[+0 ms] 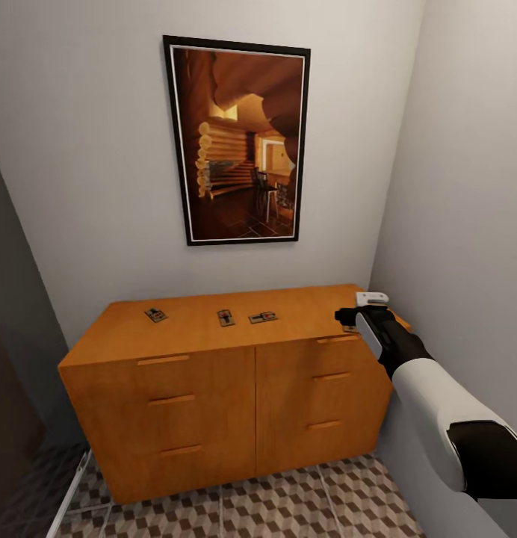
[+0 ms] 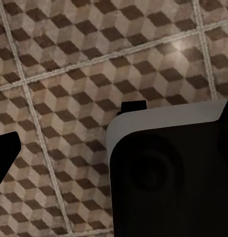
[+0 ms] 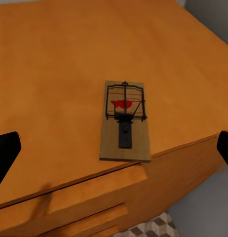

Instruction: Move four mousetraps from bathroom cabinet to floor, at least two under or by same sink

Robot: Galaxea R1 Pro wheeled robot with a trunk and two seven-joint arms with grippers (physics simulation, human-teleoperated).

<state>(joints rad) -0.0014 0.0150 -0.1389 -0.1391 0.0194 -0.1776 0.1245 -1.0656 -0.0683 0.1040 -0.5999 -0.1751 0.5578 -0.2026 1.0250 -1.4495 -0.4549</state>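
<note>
Pale grey walls close in a narrow corner where the orange-brown cabinet [image 1: 214, 388] stands against the back wall, its flat top under a dark-framed picture [image 1: 240, 142] of a log interior. Its front carries two columns of drawers with slot handles, and the cube-patterned bathroom floor [image 1: 288, 501] runs along its foot. Three mousetraps lie on the top in a loose row: the left mousetrap [image 1: 155, 314] toward the left end, the middle mousetrap [image 1: 226, 317] near the centre, and the third mousetrap [image 1: 263, 317] just to its right, all flat and apart from one another. The right arm reaches in from the lower right, and the right gripper [image 1: 355, 317] hangs over the cabinet's right end near the front edge. In the right wrist view the fourth mousetrap [image 3: 125, 121] lies flat on the wood close to that front edge (red spot and dark wire frame at the end away from the edge), with the right gripper [image 3: 114, 148] spread wide: its two dark fingertips [image 3: 5, 153] sit far to either side of the board, touching nothing. The left wrist view looks down on the tiled floor [image 2: 69, 64], and of the left gripper just one dark fingertip [image 2: 4, 150] shows, so I cannot tell how far it is open.
</note>
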